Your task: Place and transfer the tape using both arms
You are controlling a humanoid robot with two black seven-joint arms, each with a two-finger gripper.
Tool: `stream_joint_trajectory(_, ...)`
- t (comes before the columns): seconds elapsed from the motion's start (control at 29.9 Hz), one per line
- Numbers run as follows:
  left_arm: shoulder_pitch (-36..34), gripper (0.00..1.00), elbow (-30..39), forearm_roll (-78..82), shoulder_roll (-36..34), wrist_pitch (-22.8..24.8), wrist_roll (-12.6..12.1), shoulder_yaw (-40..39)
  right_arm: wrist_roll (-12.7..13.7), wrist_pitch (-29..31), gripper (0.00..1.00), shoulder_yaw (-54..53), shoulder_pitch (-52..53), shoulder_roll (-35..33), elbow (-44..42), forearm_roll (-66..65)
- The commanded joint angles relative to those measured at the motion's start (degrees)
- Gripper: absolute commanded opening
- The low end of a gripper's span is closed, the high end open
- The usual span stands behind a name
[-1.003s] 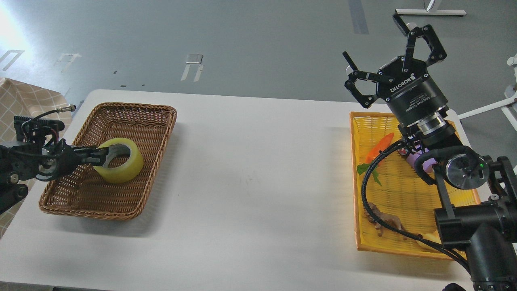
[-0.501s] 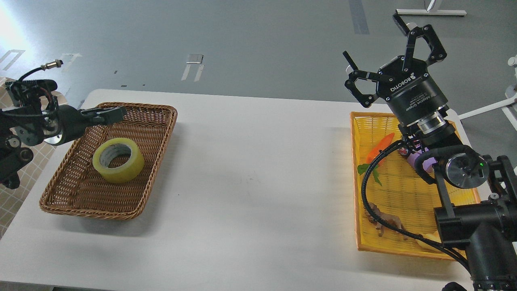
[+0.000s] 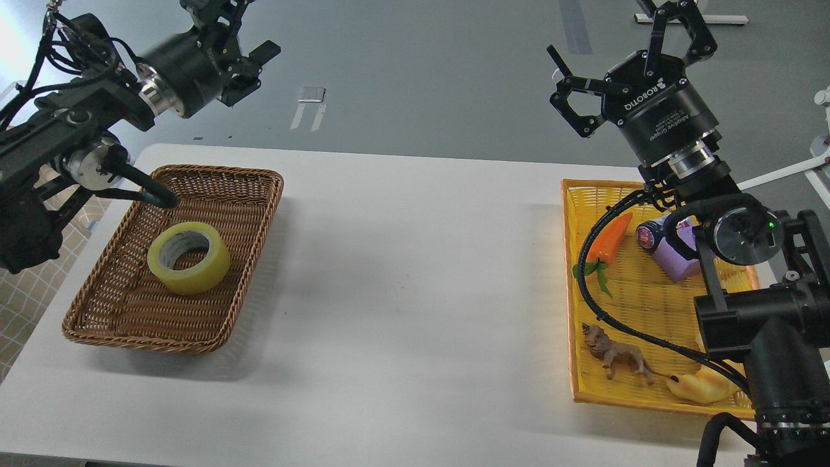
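Note:
The tape (image 3: 189, 257), a wide yellow roll with a grey-white core, lies flat in the brown wicker basket (image 3: 269, 201) at the table's left. My left gripper (image 3: 241, 29) is open and empty, raised high above and behind the basket, well clear of the tape. My right gripper (image 3: 600, 31) is open and empty, held high above the far end of the yellow basket (image 3: 569, 272) at the right, its one fingertip cut off by the top edge.
The yellow basket holds a toy carrot (image 3: 613, 237), a purple bottle (image 3: 668, 250), a toy lion (image 3: 616, 357) and a yellow croissant toy (image 3: 700, 387). The white table (image 3: 415, 272) spans between the two baskets. My right arm's cable hangs over the yellow basket.
My left gripper let go of the tape, which now rests in the wicker basket, and rose up and back. My right gripper lifted slightly.

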State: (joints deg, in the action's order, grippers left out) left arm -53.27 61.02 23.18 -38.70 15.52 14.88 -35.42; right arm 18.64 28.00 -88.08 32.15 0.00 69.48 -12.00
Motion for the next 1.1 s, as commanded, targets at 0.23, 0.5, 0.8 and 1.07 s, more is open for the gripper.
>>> stream_joint_trajectory(0.23, 4.31, 0.98, 3.4, -4.54, 7.58, 9.79, -0.38, -14.24, 0.25, 0.0, 1.0, 0.11, 5.73, 0.0, -6.02, 0.39)
stream_joint_trajectory(0.5, 10.55, 0.98, 10.51, -4.72, 10.04, 9.97, -0.47, -17.58, 0.16, 0.0, 1.0, 0.63, 7.05, 0.0, -7.42, 0.22)
stream_joint_trajectory(0.8, 13.36, 0.98, 11.31, -4.72, 13.74, 10.06, -0.47, -20.13, 0.08, 0.0, 1.0, 0.81, 6.96, 0.0, -7.95, 0.13)
stream_joint_trajectory(1.07, 14.6, 0.98, 10.79, -4.81, 18.39, 9.62, -0.82, -22.59, -0.36, 0.0, 1.0, 0.9, 6.35, 0.0, -8.39, 0.04)
